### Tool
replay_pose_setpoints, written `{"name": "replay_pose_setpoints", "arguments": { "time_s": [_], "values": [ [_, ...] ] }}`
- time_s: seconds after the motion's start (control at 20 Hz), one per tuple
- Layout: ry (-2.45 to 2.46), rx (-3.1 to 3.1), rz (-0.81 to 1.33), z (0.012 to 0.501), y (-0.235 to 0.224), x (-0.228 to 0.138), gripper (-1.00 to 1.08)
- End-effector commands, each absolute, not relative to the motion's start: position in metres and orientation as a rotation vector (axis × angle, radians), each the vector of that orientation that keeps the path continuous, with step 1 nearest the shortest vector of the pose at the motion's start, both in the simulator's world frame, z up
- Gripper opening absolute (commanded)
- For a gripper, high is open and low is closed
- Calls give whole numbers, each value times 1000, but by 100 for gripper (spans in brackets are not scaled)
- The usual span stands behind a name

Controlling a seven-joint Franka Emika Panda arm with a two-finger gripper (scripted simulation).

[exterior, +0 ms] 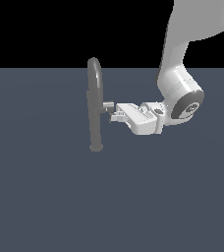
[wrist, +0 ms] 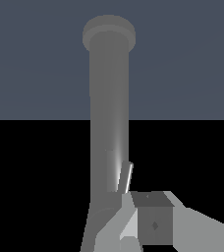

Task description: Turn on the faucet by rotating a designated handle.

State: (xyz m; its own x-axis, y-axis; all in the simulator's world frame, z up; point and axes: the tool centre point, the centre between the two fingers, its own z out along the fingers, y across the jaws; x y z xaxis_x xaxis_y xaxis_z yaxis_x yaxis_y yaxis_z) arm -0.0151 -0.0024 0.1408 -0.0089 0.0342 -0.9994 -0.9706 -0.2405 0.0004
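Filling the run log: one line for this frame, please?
phase: at handle | gripper: horizontal, reaching from exterior view's right, jaws at handle | grip: cannot tell | faucet: upright on floor

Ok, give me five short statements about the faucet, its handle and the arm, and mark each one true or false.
1. The faucet stands upright on its small round base. True.
2. The gripper comes at the faucet from the exterior view's left. False: it reaches in from the exterior view's right.
3. The handle juts out of the faucet body toward the gripper's side. True.
4. The faucet lies tipped over on the floor. False: it stands vertical.
5. The gripper hovers high above the spout. False: it sits level with the handle, about midway up the body, its jaws right at the handle.
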Motion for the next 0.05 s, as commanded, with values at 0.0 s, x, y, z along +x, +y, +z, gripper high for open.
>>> {"name": "replay_pose_setpoints", "arguments": {
  "time_s": [0.0],
  "values": [
    [1106,-1354,1353,116,9,8,-100]
  ]
}}
